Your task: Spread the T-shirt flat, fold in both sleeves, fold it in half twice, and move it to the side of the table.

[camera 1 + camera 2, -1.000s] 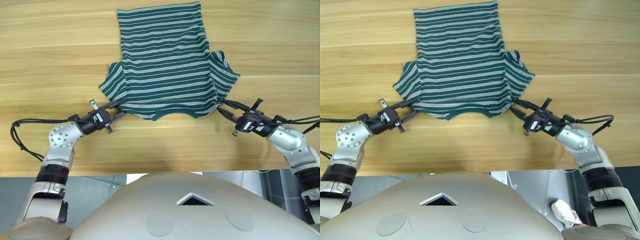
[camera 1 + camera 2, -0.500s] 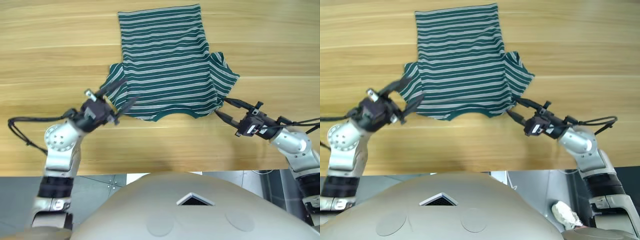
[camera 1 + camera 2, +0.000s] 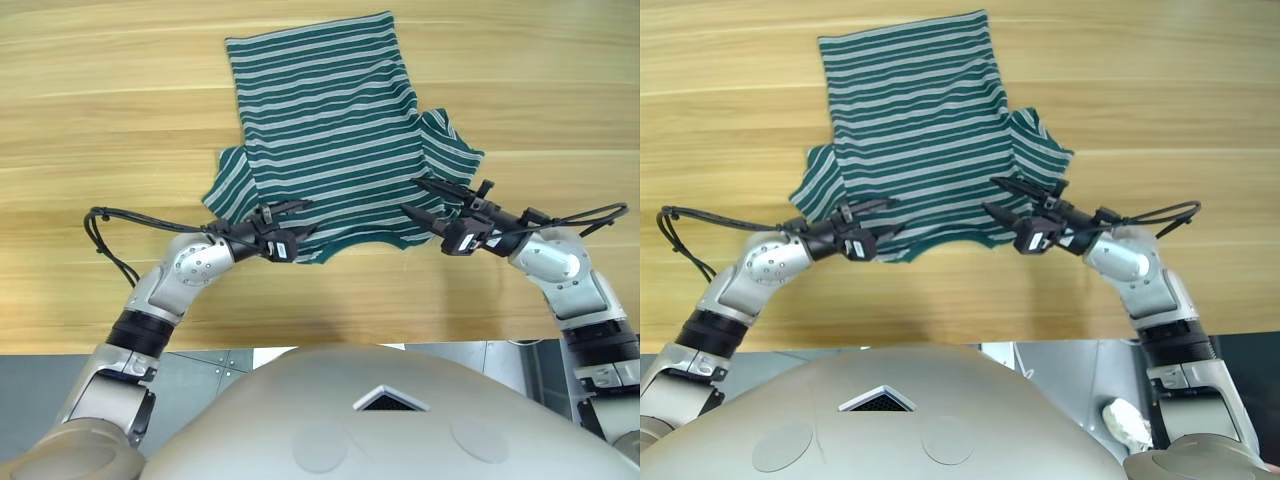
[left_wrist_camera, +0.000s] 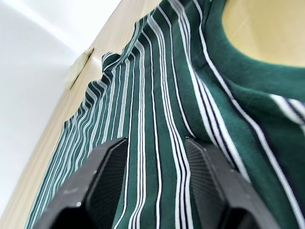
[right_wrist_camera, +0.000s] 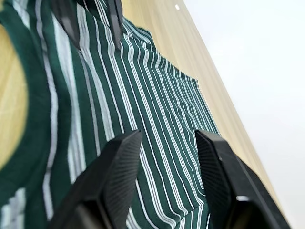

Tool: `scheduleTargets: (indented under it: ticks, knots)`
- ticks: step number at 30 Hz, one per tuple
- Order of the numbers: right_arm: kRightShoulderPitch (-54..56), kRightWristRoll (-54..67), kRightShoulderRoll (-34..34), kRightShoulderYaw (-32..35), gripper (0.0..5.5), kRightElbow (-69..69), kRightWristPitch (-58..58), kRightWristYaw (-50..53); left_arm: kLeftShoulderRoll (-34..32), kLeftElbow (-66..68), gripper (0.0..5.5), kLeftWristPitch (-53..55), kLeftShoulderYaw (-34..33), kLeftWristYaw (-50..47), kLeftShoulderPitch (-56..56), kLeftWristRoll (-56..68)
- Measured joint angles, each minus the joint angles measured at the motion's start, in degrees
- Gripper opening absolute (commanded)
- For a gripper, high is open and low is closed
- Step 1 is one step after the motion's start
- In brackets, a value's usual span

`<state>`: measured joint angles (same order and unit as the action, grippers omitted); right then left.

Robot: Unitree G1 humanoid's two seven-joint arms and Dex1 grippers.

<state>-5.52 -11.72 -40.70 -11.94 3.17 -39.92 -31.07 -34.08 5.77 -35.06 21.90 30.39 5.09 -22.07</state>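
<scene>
The green, white-striped T-shirt (image 3: 325, 120) lies on the wooden table (image 3: 110, 130), collar (image 3: 365, 238) towards me and hem at the far side. Both short sleeves (image 3: 224, 180) (image 3: 452, 152) stick out from the body. My left gripper (image 3: 312, 215) hovers open low over the shirt's near left part, by the collar; in the left wrist view its fingers (image 4: 107, 183) straddle striped cloth (image 4: 157, 109). My right gripper (image 3: 408, 195) stands open over the near right part, beside the right sleeve. Its fingers (image 5: 217, 167) frame the stripes (image 5: 157, 95), with nothing pinched.
Bare wooden tabletop stretches wide to the left (image 3: 90, 90) and right (image 3: 560, 90) of the shirt. The table's near edge (image 3: 330, 340) runs just behind both forearms. Loose cables (image 3: 105, 235) hang off each wrist.
Both grippers have left the shirt's near shoulder corners and swung inward over the cloth near the collar. The left one lifted and opened on the way. The shirt has shifted slightly.
</scene>
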Motion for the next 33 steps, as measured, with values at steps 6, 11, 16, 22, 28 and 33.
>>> scheduleTargets:
  ticks: [6,11,16,22,28,33]
  knots:
    - [3.80,-3.07,1.42,0.52,2.08,2.93,0.82,1.31,-5.09,1.07,2.26,-3.77,-2.78,-0.54,4.19,4.35]
    - [7.94,-5.23,3.08,0.92,2.08,5.71,1.16,4.39,-8.73,2.40,2.26,-5.80,-4.79,-0.14,4.96,6.63]
    - [18.77,-8.91,9.21,-0.91,2.08,12.54,3.74,8.08,-12.25,0.61,2.26,-5.57,-8.48,-0.60,8.02,7.29]
    - [40.46,-18.22,21.80,-7.61,2.08,38.78,8.59,18.11,-7.87,-0.18,2.26,-4.56,-13.43,-7.25,0.53,6.40]
    - [53.32,-21.50,28.53,-10.29,2.08,64.35,15.89,26.68,-3.92,-15.15,2.26,-3.79,-14.65,-7.51,3.86,15.65]
    - [51.36,-20.91,25.46,-10.12,2.08,70.95,17.44,28.12,-0.93,-15.72,2.26,5.17,-27.00,-14.30,6.35,17.90]
